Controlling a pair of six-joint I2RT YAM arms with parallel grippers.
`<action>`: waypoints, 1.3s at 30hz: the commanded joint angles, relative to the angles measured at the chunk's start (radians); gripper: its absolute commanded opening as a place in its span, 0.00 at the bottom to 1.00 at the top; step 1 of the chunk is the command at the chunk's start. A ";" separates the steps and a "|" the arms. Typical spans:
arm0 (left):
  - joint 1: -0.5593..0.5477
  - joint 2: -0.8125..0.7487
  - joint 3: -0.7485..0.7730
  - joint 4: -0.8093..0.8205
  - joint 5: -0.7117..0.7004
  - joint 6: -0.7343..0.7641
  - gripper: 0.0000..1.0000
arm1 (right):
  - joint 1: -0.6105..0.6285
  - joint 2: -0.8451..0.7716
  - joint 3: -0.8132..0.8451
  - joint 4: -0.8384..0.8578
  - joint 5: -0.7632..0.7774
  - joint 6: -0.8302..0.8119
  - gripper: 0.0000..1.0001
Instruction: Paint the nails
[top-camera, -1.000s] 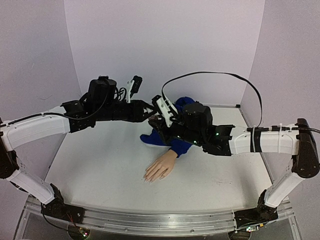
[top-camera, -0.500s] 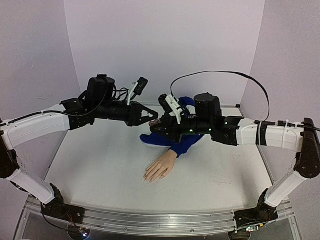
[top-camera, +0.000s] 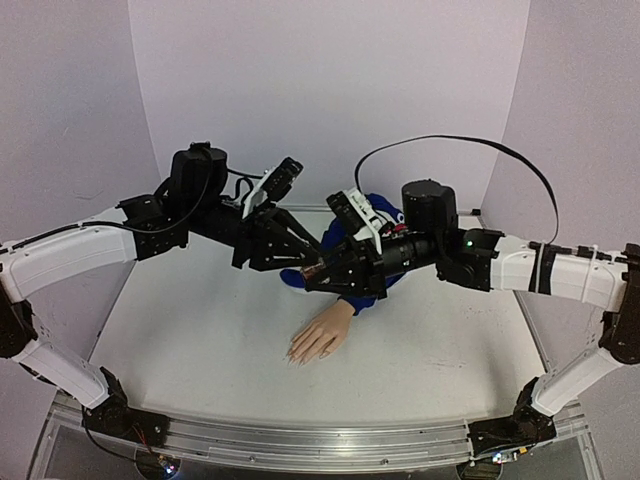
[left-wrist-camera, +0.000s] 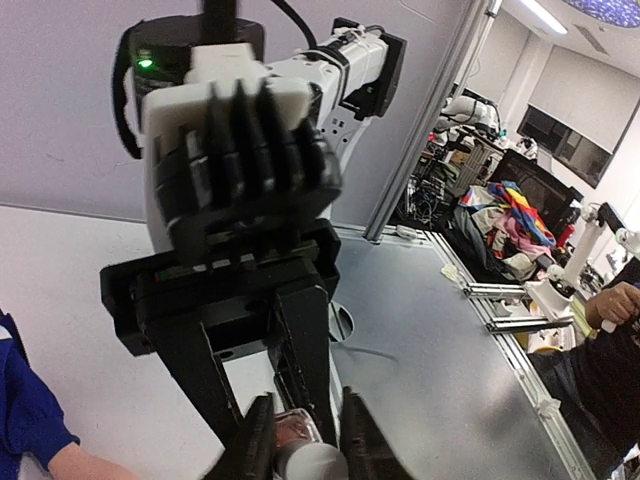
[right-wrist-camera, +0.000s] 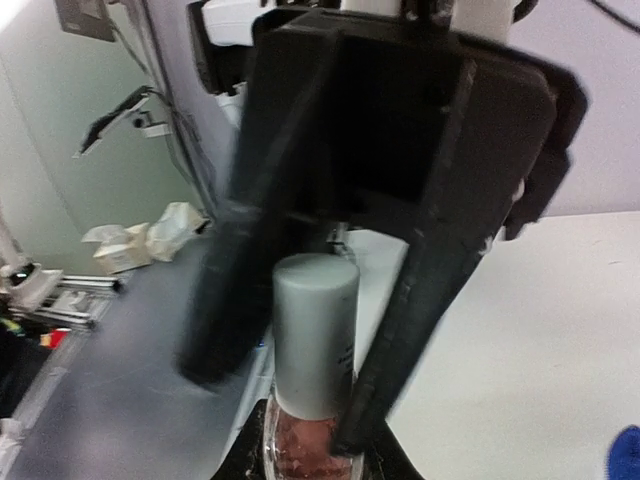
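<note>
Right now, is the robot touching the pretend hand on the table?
No, the pretend hand lies alone on the table while the left gripper and right gripper pinch the little bottle in the air.

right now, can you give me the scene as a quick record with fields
left gripper: shut on the white cap
right gripper: shut on the polish bottle, at its glass end
bottle position: held off the table between both arms, over the blue sleeve in the top view
mannequin hand: palm down, fingers toward the arm bases
nails: nothing near them
</note>
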 joint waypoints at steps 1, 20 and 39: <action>-0.021 -0.033 0.015 0.005 -0.196 -0.123 0.41 | -0.007 -0.076 -0.046 0.074 0.327 -0.169 0.00; -0.008 -0.005 0.026 -0.035 -0.802 -0.490 0.63 | 0.100 -0.009 -0.086 0.224 1.103 -0.160 0.00; -0.045 0.043 0.050 -0.040 -0.875 -0.459 0.20 | 0.158 0.091 0.005 0.202 1.186 -0.183 0.00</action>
